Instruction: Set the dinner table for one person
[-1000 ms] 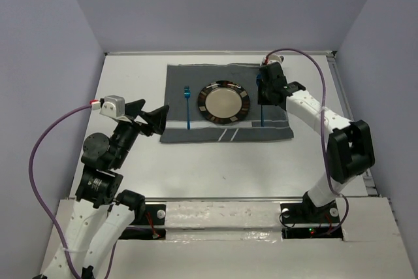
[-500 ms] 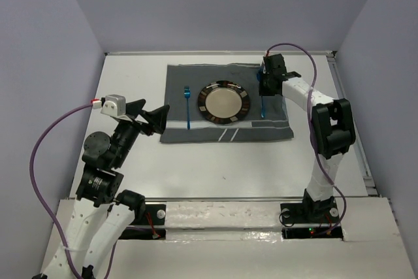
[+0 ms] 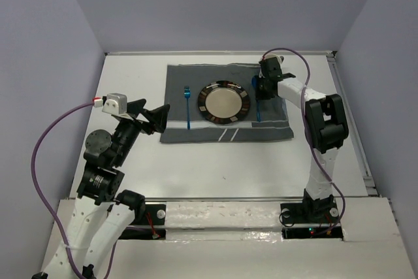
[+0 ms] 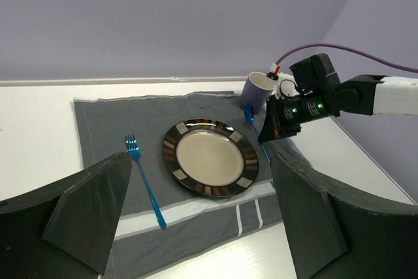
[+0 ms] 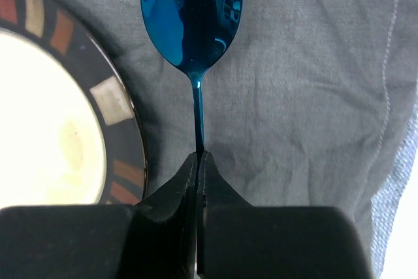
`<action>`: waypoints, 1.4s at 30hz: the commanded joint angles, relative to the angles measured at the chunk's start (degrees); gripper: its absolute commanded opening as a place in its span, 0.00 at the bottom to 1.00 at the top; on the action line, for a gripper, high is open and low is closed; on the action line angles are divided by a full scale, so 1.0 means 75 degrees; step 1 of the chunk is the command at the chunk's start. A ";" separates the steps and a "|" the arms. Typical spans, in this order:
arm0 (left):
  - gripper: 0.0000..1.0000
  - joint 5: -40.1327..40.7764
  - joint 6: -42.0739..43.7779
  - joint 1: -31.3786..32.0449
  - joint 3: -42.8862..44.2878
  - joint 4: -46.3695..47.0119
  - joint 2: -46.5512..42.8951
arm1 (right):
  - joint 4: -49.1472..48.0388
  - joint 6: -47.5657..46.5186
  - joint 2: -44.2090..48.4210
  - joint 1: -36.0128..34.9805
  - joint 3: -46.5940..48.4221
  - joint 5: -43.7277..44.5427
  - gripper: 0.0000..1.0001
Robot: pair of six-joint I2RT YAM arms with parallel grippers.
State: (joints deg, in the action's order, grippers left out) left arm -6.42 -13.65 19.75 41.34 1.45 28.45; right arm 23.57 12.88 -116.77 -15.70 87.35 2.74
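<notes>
The step in hand looks like laying the spoon [image 5: 191, 17] on the right of the plate [image 3: 224, 102]. The right gripper [image 5: 198, 158] is pinched tight on the spoon's thin handle, over the placemat [image 5: 294, 96] and just beside the plate's rim. Whether the spoon already rests on the cloth cannot be told. The left gripper [image 3: 149, 113] hangs with its jaws spread wide and empty, well apart from the setting, over the dinner table [image 3: 215, 168], the broad white top that carries everything. The fork [image 3: 187, 108] already lies on the plate's left, and a mug [image 4: 258, 89] stands at the far right corner of the placemat, close to the working arm. The next move, as I judge it, calls for setting the spoon flat and parallel to the fork, then opening the jaws and lifting straight up, so that the handle is not dragged and the mug is not knocked. The spoon and fork are glossy metallic blue, slim and hard, and the spoon's bowl mirrors its surroundings. The plate is round, glazed and cream in the middle, with a dark rim of coloured blocks. The placemat is soft grey woven cloth, slightly creased, with pale stripes. The mug is blue outside and white inside.
</notes>
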 commanded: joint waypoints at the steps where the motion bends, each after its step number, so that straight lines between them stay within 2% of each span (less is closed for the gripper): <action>1: 0.99 -0.0094 0.0050 -0.0043 0.0066 0.0345 0.0016 | -0.0120 0.0133 -0.0309 0.0055 0.0353 -0.0120 0.00; 5: 0.99 -0.0106 0.0039 -0.0043 0.0078 0.0345 0.0051 | -0.0108 0.0169 -0.0426 0.0125 0.0400 -0.0085 0.00; 9: 0.99 -0.0106 0.0050 -0.0043 0.0077 0.0345 0.0039 | -0.0073 0.0216 -0.0462 0.0125 0.0435 0.0068 0.08; 10: 0.99 -0.0106 0.0050 -0.0043 0.0078 0.0345 0.0028 | -0.0050 0.0216 -0.0450 0.0125 0.0435 0.0079 0.15; 18: 0.99 -0.0082 0.0050 -0.0043 0.0078 0.0345 0.0039 | -0.0154 0.0461 0.0521 0.0125 -0.0161 0.0115 0.47; 21: 0.99 -0.0070 0.0062 -0.0055 0.0078 0.0334 0.0039 | -0.0505 0.0637 0.1422 0.0125 -0.0688 -0.0259 0.49; 23: 0.99 -0.0036 0.0074 -0.0067 0.0066 0.0345 0.0051 | -0.1218 0.0836 0.2336 0.0125 -0.1507 -0.0970 0.50; 27: 0.99 0.0105 0.0074 -0.0078 0.0066 0.0345 0.0063 | -0.2391 0.1153 0.4008 -0.0132 -0.2902 -0.1560 0.52; 30: 0.99 0.0175 0.0097 -0.0102 0.0066 0.0345 0.0098 | -0.2943 0.1270 0.5394 -0.0203 -0.3723 -0.1702 0.73; 31: 0.99 0.0210 0.0109 -0.0113 0.0054 0.0345 0.0098 | -0.3060 0.1352 0.5734 -0.0203 -0.3911 -0.1760 0.83; 32: 0.99 0.0234 0.0121 -0.0102 0.0066 0.0334 0.0086 | -0.3223 0.1387 0.6422 -0.0203 -0.4226 -0.1853 0.85; 33: 0.99 0.0246 0.0121 -0.0113 0.0066 0.0334 0.0098 | -0.3376 0.1422 0.6754 -0.0203 -0.4368 -0.1889 0.99; 38: 0.99 0.0235 0.0074 -0.0149 0.0066 0.0345 0.0005 | -0.3401 0.1435 0.8664 -0.0203 -0.5060 -0.1808 1.00; 42: 0.99 -0.0175 0.0015 -0.0149 -0.0156 0.0731 -0.0335 | -0.2805 0.1376 0.9966 -0.0273 -0.5330 -0.1772 1.00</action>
State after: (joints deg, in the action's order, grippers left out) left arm -4.78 -13.61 18.98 41.17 1.76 28.32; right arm 2.44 23.22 -48.03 -17.10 49.15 -10.02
